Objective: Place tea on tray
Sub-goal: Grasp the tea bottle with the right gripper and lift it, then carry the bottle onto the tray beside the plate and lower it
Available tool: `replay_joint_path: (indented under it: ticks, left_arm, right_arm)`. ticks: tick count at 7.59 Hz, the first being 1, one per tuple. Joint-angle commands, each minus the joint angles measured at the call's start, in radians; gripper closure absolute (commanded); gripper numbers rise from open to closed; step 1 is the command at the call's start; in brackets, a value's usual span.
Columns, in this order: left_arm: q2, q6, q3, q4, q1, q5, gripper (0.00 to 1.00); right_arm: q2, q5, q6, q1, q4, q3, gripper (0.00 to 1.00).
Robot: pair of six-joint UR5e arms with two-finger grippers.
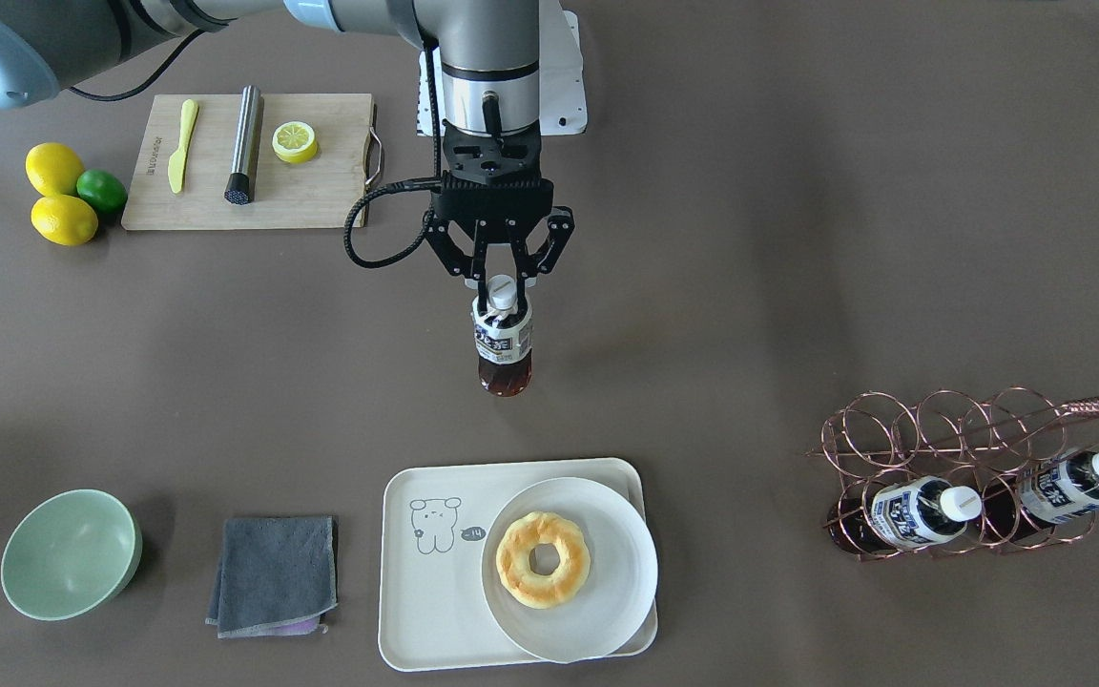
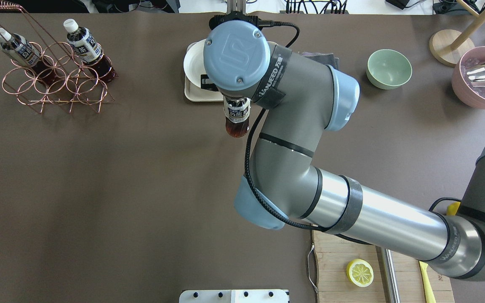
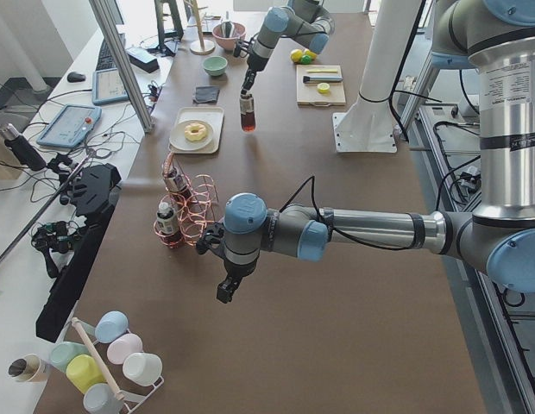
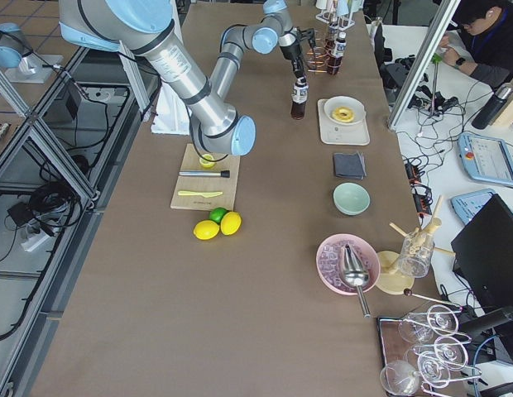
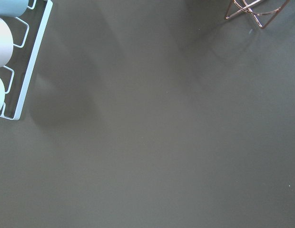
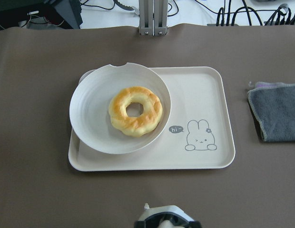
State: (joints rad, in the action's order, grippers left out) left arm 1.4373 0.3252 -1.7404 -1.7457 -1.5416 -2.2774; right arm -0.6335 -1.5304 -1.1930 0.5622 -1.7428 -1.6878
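My right gripper [image 1: 502, 286] is shut on the neck of a tea bottle [image 1: 504, 348], which it holds upright over the table on the robot's side of the tray [image 1: 425, 611]. The bottle has dark liquid, a white cap and a white-and-navy label, and it also shows in the overhead view [image 2: 237, 122]. In the right wrist view the cream tray [image 6: 204, 95] with its cartoon drawing lies ahead of the bottle's cap [image 6: 166, 221]. My left gripper [image 3: 224, 293] hangs above bare table near the wire rack; I cannot tell whether it is open or shut.
A round white plate [image 1: 607, 611] with a doughnut [image 1: 543, 558] fills the tray's right half in the front-facing view. A copper wire rack [image 1: 950, 458] holds two more tea bottles. A grey cloth [image 1: 275, 574], a green bowl [image 1: 71, 553] and a wooden cutting board [image 1: 249, 162] lie nearby.
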Motion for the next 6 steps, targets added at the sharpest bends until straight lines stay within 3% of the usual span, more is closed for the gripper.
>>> replay_joint_path:
  ticks: [1,3,5,6]
  left_arm:
    - [-0.003,0.002,-0.001,0.000,0.000,-0.016,0.00]
    - [-0.008,0.002,-0.008,0.000,0.000,-0.027,0.00]
    - [-0.009,0.002,-0.011,-0.012,0.000,-0.027,0.00]
    - [-0.009,0.002,-0.008,-0.021,0.000,-0.027,0.00]
  right_arm:
    - [0.053,-0.094,0.110,0.161,0.008,0.089,1.00]
    - [0.156,-0.198,0.171,0.275,0.034,0.282,1.00]
    - [0.158,-0.246,0.171,0.332,0.213,0.458,1.00]
    - [0.158,-0.248,0.176,0.340,0.235,0.505,1.00]
